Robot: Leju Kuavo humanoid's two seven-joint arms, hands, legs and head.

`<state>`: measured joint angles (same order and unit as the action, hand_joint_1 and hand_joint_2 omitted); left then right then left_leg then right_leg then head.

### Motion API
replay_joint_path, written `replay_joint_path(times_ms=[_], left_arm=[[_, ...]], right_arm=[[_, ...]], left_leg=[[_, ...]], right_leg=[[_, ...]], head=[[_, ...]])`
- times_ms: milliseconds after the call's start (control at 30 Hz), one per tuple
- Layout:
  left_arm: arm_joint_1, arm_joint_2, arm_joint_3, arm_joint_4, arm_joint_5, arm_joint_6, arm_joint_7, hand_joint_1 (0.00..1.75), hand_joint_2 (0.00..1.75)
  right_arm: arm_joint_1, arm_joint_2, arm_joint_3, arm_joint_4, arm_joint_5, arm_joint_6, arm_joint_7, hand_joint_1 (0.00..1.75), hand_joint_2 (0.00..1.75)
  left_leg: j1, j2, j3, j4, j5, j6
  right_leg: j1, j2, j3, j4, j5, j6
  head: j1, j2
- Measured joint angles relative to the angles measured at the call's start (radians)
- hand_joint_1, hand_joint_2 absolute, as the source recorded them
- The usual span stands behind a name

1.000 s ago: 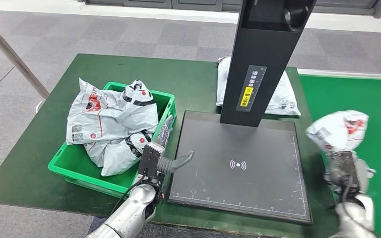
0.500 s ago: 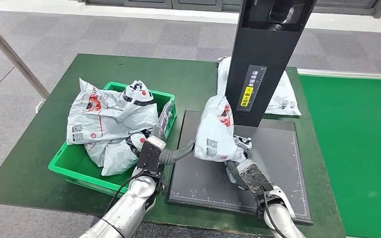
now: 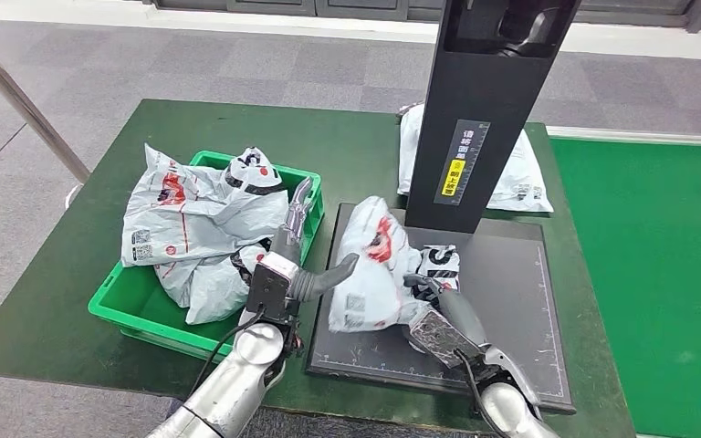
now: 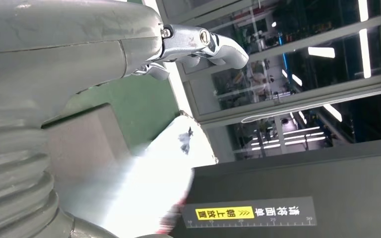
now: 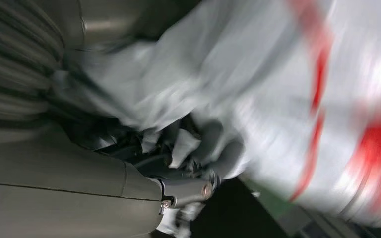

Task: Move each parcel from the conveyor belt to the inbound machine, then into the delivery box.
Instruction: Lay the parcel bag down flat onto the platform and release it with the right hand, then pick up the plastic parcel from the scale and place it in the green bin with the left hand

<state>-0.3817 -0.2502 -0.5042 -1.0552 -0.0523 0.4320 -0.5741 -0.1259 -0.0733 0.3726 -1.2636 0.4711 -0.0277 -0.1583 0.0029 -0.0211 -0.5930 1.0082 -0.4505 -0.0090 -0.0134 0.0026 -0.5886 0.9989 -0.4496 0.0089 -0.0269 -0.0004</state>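
A grey-white parcel (image 3: pixel 371 265) with red print leans on the black plate of the inbound machine (image 3: pixel 502 310), toward its left edge. My right hand (image 3: pixel 434 327) is letting go of the parcel's lower end; in the right wrist view its fingers (image 5: pixel 193 163) are still against the blurred bag (image 5: pixel 297 99). My left hand (image 3: pixel 294 260) is open beside the green delivery box (image 3: pixel 141 315), thumb stretched toward the parcel's edge; I cannot tell if it touches. The left wrist view has the bright parcel (image 4: pixel 161 183) just past the thumb.
The delivery box holds several crumpled parcels (image 3: pixel 196 224). Another parcel (image 3: pixel 522 178) lies behind the machine's black post (image 3: pixel 475 109). The green conveyor belt (image 3: pixel 666 274) runs along the right. A metal pole (image 3: pixel 27 105) slants at the far left.
My right hand has carried the parcel from over the belt edge leftward onto the machine's plate, toward my left hand. The left hand has risen slightly.
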Motion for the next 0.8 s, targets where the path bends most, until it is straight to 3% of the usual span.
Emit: replay_joint_path(times_ms=[233, 333, 567, 700, 800], left_arm=[[0.017, 0.011, 0.019, -0.04, -0.001, 0.017, -0.001, 0.0, 1.75], [0.022, 0.016, 0.026, -0.056, -0.022, 0.031, -0.004, 0.0, 1.75], [0.003, 0.006, 0.026, 0.0, -0.091, 0.049, -0.004, 0.0, 1.75], [-0.042, -0.009, 0.004, 0.093, -0.196, -0.013, 0.09, 0.0, 1.75], [-0.084, -0.021, -0.057, 0.206, -0.347, -0.059, 0.14, 0.0, 1.75]], right_arm=[[0.003, -0.007, 0.003, 0.026, 0.047, -0.047, 0.024, 0.0, 1.75], [0.009, -0.005, 0.003, 0.023, 0.016, -0.115, -0.056, 0.0, 1.75], [0.008, 0.031, -0.028, -0.004, -0.288, -0.11, -0.299, 0.0, 1.75], [0.008, 0.041, -0.063, -0.034, -0.488, -0.056, -0.418, 0.0, 1.75], [0.008, 0.053, -0.109, -0.066, -0.681, 0.024, -0.458, 0.0, 1.75]], left_leg=[[0.0, 0.0, 0.0, 0.0, 0.0, 0.0], [0.0, 0.0, 0.0, 0.0, 0.0, 0.0], [0.0, 0.001, 0.0, 0.0, 0.0, 0.0], [0.0, 0.001, 0.001, 0.0, 0.0, 0.0], [-0.001, 0.001, 0.001, 0.001, 0.0, 0.0]], right_leg=[[0.0, 0.0, 0.0, 0.0, 0.0, 0.0], [0.0, 0.0, 0.0, 0.0, 0.0, 0.0], [0.0, 0.001, -0.001, 0.0, 0.0, 0.0], [0.0, 0.001, 0.0, 0.0, 0.0, 0.0], [-0.001, 0.001, 0.0, 0.0, 0.001, 0.001]], head=[[0.0, 0.0], [0.0, 0.0], [0.0, 0.0], [0.0, 0.0], [0.0, 0.0]])
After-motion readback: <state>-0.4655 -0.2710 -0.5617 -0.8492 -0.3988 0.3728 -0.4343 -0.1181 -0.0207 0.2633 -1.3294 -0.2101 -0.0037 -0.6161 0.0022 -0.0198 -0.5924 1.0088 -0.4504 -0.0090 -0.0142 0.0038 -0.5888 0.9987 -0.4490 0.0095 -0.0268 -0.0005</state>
